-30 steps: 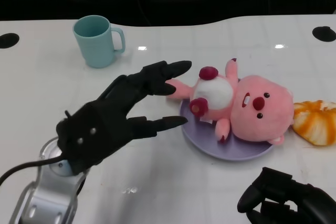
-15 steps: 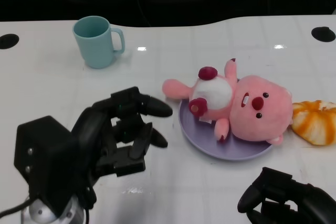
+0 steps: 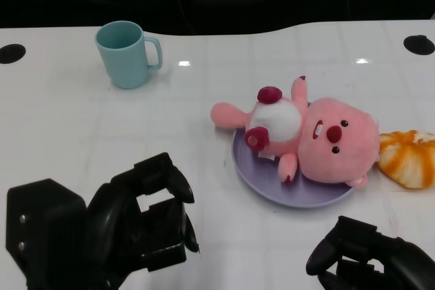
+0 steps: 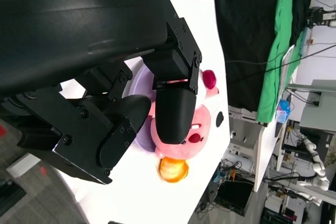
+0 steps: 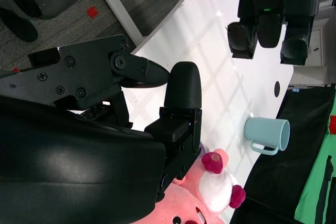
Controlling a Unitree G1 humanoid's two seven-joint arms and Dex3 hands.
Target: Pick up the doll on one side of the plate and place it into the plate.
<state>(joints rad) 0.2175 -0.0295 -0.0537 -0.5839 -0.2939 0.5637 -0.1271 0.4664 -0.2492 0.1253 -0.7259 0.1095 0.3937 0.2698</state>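
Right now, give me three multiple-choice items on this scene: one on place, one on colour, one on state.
1. Where does the pink plush doll lie?
A. Beside the mug
B. On the round purple plate
C. In the left hand

2. What colour is the ceramic mug?
A. Light teal
B. Red
C. Yellow

3. What is the black left hand doing?
A. Gripping the doll
B. Pressing the plate
C. Holding nothing, fingers curled in

Answers: 1 B, the doll's body rests on the plate; 2 A, the mug is pale blue-green; 3 C, the hand sits apart from the doll, near the table's front edge.
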